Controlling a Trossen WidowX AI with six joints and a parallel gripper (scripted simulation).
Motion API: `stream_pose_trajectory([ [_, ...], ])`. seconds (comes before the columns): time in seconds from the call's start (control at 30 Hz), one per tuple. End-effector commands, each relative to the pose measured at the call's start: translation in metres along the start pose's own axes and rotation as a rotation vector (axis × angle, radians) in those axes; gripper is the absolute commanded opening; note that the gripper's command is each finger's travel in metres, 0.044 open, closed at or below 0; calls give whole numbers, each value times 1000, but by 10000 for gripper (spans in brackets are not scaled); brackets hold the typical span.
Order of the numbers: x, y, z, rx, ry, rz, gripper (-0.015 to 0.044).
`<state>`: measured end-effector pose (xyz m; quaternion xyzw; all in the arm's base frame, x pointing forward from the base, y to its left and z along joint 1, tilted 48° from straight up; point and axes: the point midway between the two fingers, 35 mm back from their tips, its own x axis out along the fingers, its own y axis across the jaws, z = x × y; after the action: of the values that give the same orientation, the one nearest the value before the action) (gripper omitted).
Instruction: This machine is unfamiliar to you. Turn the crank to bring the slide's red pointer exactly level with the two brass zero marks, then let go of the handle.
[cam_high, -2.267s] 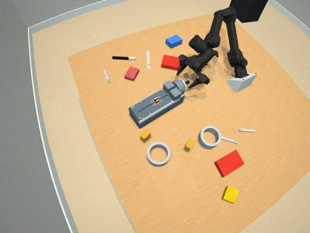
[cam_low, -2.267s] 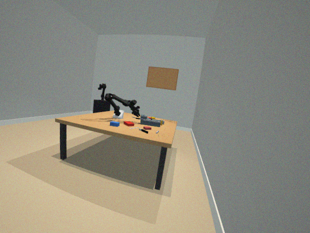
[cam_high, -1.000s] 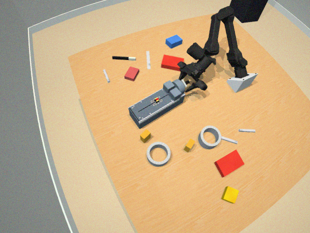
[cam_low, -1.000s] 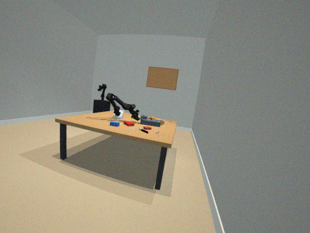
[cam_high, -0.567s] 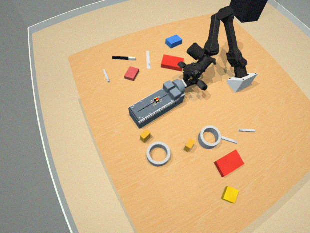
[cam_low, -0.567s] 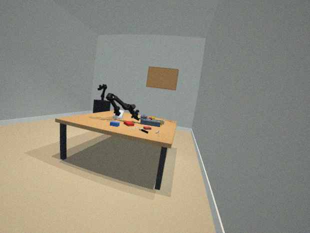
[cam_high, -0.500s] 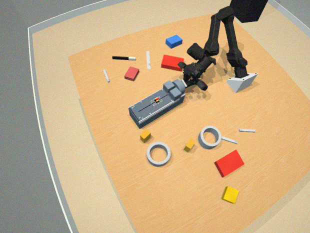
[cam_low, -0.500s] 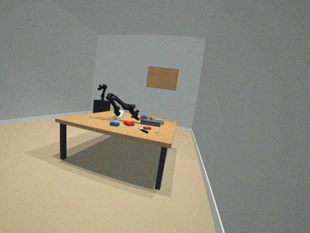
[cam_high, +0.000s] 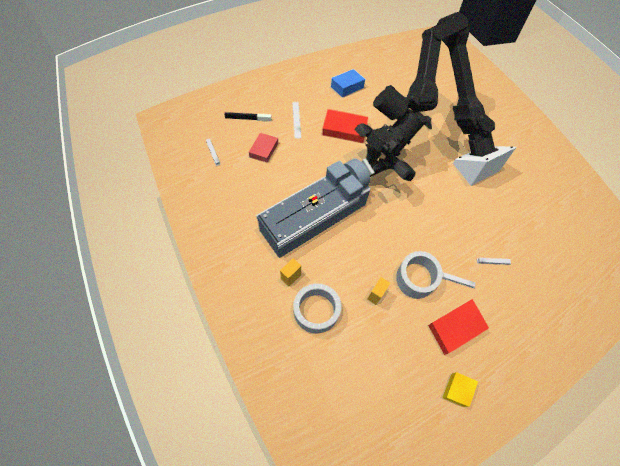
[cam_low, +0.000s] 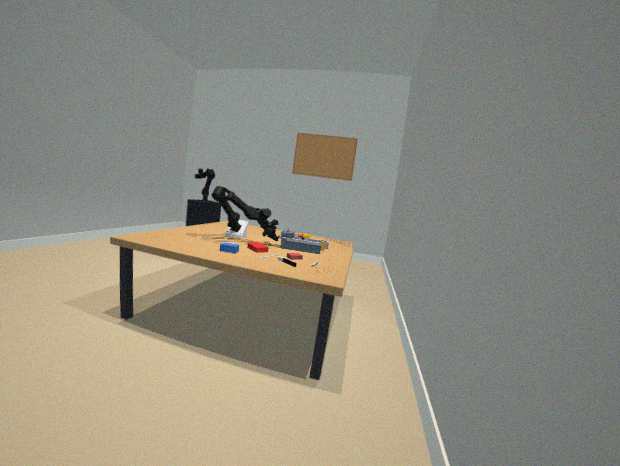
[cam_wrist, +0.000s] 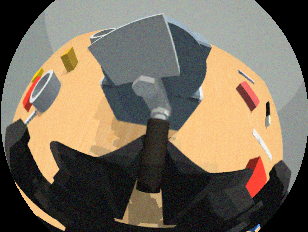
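Observation:
The slate-grey machine (cam_high: 320, 218) (cam_low: 300, 244) stands on the table with its slotted top facing up. The red pointer (cam_high: 314, 198) sits at the slot, close among small yellow brass marks; it is too small to tell if it is exactly level with them. The light grey crank arm (cam_wrist: 159, 100) (cam_high: 369, 166) is at the machine's near end in the wrist view, ending in a dark cylindrical handle (cam_wrist: 154, 155). My gripper (cam_wrist: 154, 140) (cam_high: 376, 167) (cam_low: 275, 237) is shut on the crank handle, with the fingers on both sides of it. The pointer is hidden in the wrist view.
A red block (cam_high: 345, 125) lies close beside the gripper, with a blue block (cam_high: 347, 82) behind it. Two grey rings (cam_high: 317, 328) (cam_high: 402, 280), small orange blocks (cam_high: 290, 272) (cam_high: 378, 291) and another red block (cam_high: 458, 326) lie on the machine's other side.

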<state>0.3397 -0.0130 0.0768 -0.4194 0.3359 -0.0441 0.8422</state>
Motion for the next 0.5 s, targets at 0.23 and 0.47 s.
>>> stream_pose_trajectory([
  [0.23, -3, -9, 3, -3, -1, -6, 0],
  [0.47, -5, -11, 4, -3, -1, -6, 0],
])
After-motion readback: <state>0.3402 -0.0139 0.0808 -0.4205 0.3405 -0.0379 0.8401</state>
